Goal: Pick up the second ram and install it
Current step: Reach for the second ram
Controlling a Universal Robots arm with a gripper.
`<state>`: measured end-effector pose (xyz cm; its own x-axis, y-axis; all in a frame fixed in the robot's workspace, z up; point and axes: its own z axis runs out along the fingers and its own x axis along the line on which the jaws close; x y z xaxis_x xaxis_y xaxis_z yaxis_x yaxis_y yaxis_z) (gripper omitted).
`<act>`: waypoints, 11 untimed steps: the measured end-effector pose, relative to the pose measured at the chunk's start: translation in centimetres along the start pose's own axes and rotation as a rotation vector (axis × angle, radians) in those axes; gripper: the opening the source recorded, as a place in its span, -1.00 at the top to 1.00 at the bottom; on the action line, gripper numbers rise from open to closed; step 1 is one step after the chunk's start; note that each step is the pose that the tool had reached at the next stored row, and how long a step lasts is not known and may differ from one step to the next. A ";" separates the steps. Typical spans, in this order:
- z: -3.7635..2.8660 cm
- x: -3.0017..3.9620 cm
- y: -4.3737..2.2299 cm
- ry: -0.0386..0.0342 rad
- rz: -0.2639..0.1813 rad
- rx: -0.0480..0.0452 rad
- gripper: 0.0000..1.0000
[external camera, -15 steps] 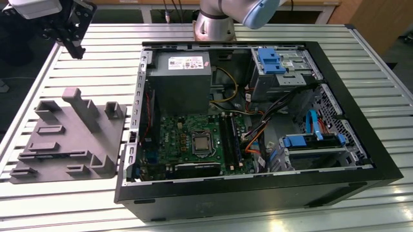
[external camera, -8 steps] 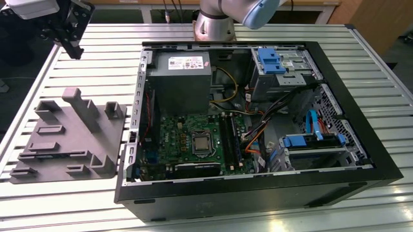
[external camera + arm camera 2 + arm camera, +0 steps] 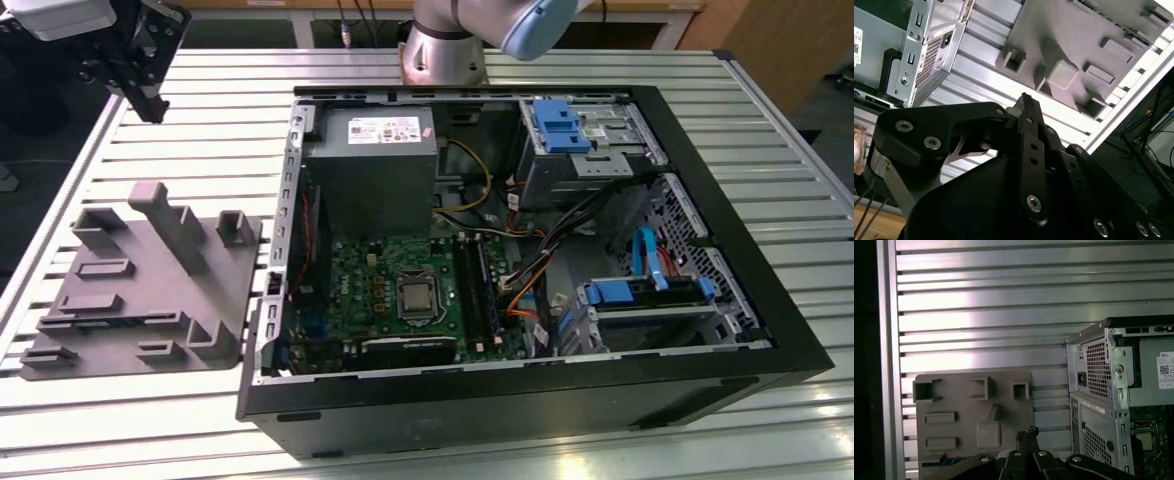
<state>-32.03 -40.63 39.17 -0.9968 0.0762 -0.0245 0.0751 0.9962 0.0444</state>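
Grey moulded tray [image 3: 140, 290] is sitting at the exterior view's left on your slatted aluminium table [image 3: 174, 420], and your gripper [image 3: 154, 112] is hanging above its far end, fingers pressing together on nothing. In the first wrist view you are seeing the second ram [image 3: 946, 460] as a blue-green strip lying on that tray, long axis running along the slats, partly hidden behind the gripper's links, clear of its fingertips. Rightward, the open computer case [image 3: 534, 400] is lying on its side.
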 end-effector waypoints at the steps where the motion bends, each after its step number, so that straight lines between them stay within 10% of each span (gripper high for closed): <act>1: 0.00 0.04 -0.01 0.0000 0.000 0.0000 0.79; 11: 0.00 0.43 -0.06 0.0000 0.000 0.0000 0.79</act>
<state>-32.46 -40.66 39.16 -0.9968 0.0762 -0.0245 0.0751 0.9962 0.0444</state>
